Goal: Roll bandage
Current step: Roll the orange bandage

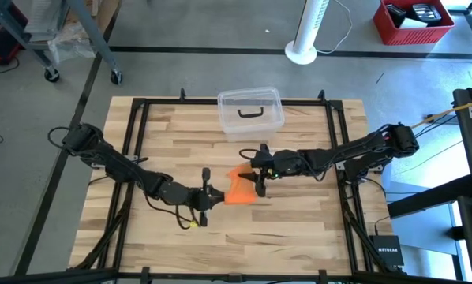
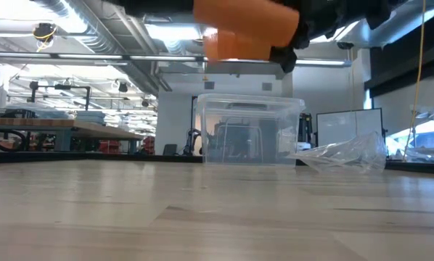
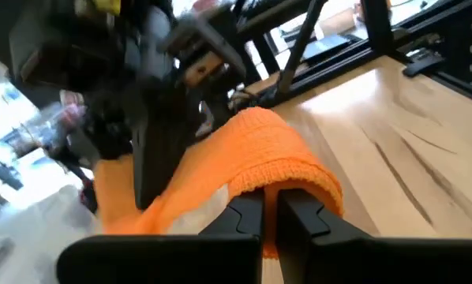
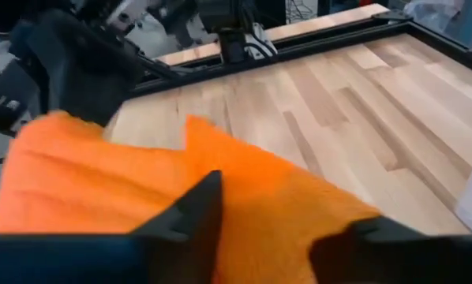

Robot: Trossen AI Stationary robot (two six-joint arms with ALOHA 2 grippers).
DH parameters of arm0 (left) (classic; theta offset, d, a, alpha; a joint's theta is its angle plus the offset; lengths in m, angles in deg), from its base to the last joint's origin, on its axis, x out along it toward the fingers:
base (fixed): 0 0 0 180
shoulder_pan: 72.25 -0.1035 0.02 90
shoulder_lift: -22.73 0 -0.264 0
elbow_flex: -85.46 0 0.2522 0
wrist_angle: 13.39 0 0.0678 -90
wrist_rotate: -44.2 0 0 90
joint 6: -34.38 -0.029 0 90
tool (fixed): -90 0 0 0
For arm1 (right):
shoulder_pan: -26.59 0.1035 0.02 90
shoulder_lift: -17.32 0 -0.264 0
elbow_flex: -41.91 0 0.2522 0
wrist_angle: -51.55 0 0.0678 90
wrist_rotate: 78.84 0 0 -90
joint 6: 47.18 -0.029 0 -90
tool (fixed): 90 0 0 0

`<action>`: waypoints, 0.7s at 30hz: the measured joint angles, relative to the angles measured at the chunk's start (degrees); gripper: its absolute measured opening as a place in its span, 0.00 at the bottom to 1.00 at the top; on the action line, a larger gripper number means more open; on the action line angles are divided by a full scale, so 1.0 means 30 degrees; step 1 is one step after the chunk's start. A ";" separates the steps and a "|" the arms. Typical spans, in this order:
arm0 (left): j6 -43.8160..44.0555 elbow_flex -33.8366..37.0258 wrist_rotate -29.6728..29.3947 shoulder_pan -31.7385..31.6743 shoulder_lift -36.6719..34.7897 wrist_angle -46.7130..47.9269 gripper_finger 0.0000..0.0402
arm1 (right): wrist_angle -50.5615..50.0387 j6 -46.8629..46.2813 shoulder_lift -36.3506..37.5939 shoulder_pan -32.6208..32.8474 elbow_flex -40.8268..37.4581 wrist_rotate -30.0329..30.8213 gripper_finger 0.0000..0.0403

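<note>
The orange bandage hangs in the air over the middle of the table, a thick folded bundle, well clear of the wood in the low view. My left gripper comes in from the table's left and is shut on it. My right gripper comes in from the right; its fingers are open, with the orange cloth between and beyond them. My left gripper pinches a rounded fold of the bandage between its two shut fingers, coming in roughly level from the table's left. Several layers lie in the fold. The bandage is lifted clear of the table. My right gripper's fingers stand on either side of the bandage's other end; I cannot tell whether they touch it.
A clear plastic box with a black handle stands at the table's far edge. A crumpled clear wrapper lies to the box's right in the low view. Black frame rails run along the table's sides. Bare wood lies near the front edge.
</note>
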 joint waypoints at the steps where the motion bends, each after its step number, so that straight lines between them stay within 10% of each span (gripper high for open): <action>1: 0.0568 0.0000 0.0001 -0.0068 0.0146 0.0219 0.01 | -0.0051 0.0000 0.0000 0.0000 0.0000 0.0000 0.46; 9: 0.3728 -0.0007 0.0235 -0.0422 0.1709 0.1704 0.01 | -0.0812 -0.0022 -0.0005 -0.0007 -0.0015 -0.0127 0.71; 21: 0.5475 -0.0007 0.0363 -0.0438 0.2006 0.0048 0.01 | -0.3726 -0.1727 0.1298 -0.0089 0.0741 -0.0650 0.73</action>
